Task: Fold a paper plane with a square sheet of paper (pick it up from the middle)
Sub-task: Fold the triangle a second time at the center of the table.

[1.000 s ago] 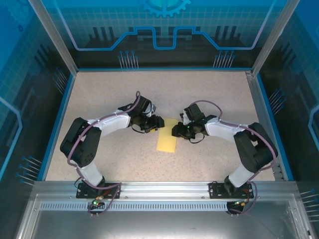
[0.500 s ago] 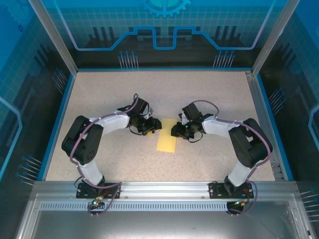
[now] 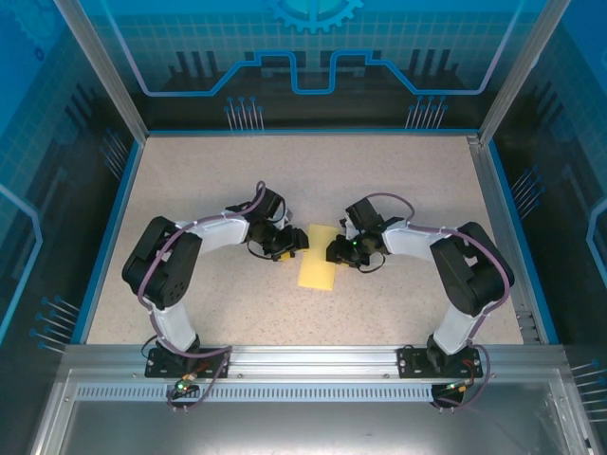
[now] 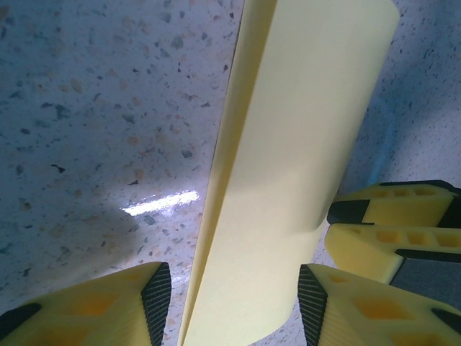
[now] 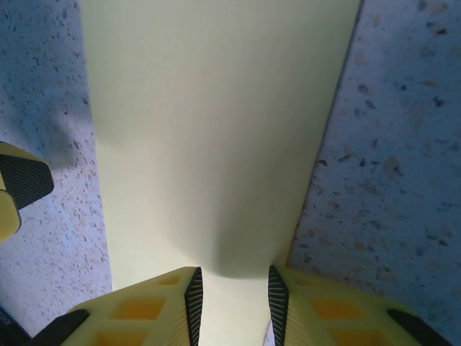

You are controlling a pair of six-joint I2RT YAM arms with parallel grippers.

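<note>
The square sheet of paper (image 3: 318, 270) lies on the speckled table, folded into a narrow yellow strip. In the left wrist view the paper (image 4: 288, 144) shows a doubled long edge on its left side. My left gripper (image 3: 294, 244) sits low at the strip's upper left edge. Its jaws (image 4: 234, 288) stand about half open, straddling the strip's near end. My right gripper (image 3: 332, 251) sits at the upper right edge, open by a narrower gap (image 5: 234, 288) with the paper (image 5: 216, 130) running between and under its pads. No paper plane has taken shape.
Bare speckled table (image 3: 209, 180) surrounds the paper on all sides. A blue rim and metal frame posts (image 3: 493, 180) bound it. The two grippers face each other closely; the right fingers (image 4: 389, 231) show in the left wrist view.
Both grippers have settled lower; the elbows shifted inward. The paper has stayed where it was.
</note>
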